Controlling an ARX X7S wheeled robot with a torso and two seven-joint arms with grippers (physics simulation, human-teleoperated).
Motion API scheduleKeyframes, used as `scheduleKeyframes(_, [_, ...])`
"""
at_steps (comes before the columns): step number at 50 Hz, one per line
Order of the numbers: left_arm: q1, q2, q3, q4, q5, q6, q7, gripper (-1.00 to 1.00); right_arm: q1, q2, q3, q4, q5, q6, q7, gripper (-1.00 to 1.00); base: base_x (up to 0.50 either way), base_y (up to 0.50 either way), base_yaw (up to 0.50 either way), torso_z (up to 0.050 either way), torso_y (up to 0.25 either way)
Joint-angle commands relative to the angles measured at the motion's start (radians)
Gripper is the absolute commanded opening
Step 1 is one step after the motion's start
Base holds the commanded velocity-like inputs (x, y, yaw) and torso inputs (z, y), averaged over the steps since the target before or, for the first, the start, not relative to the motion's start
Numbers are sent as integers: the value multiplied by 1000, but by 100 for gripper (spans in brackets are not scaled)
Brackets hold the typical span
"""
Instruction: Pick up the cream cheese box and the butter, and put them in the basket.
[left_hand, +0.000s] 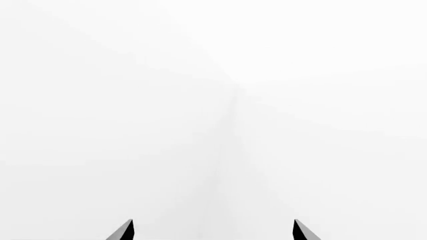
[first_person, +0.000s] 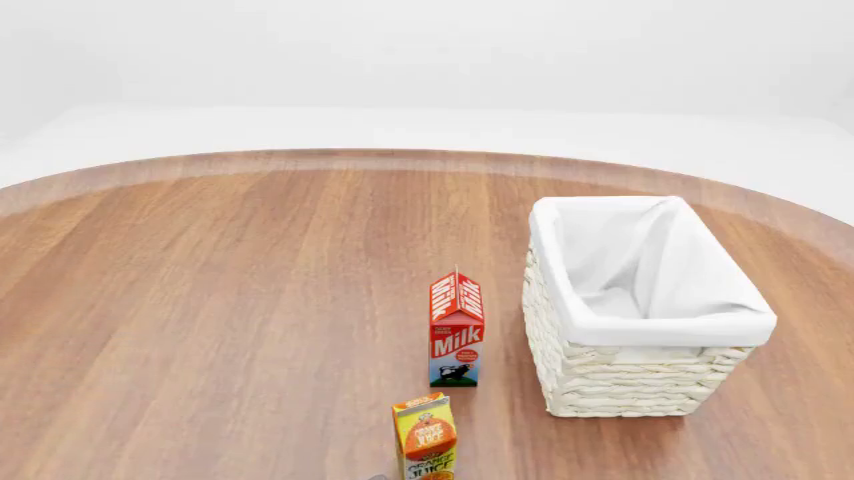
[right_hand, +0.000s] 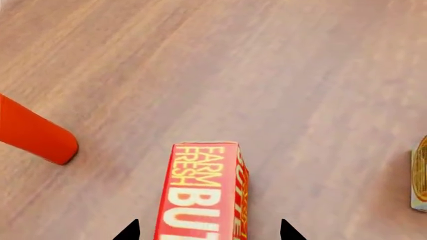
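The butter (right_hand: 203, 185), a red box with yellow print, lies on the wooden table in the right wrist view. My right gripper (right_hand: 208, 232) is open, one fingertip on each side of the butter with a gap on both sides. My left gripper (left_hand: 213, 231) is open and empty, facing only blank white. The white wicker basket (first_person: 641, 385) with its cloth liner stands at the right of the table in the head view and looks empty. The cream cheese box is out of view. Neither gripper shows in the head view.
A red milk carton (first_person: 457, 335) stands just left of the basket, an orange juice carton (first_person: 424, 440) nearer me. In the right wrist view a red rounded object (right_hand: 33, 135) lies beside the butter and a tan object (right_hand: 420, 175) shows at the edge. The wooden table (first_person: 200, 300) is round.
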Motion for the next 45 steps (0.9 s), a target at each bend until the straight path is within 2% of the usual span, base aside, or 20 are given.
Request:
scheduleKeyframes(1, [7,21,-40,5,-1,-8,22,100,-9,-25,28,18,31,18,30,100,0,0,0,0,0])
scheduleKeyframes(20, [13,22,-51,10,8,-11,17,100,17,-30,-38,30,26,29,-12,100,0,0,0,0,0])
scheduleKeyframes(45, [11,26,-51,11,12,-13,16,100,3,-14,-33,100,67,0,-42,100,0,0,0,0,0])
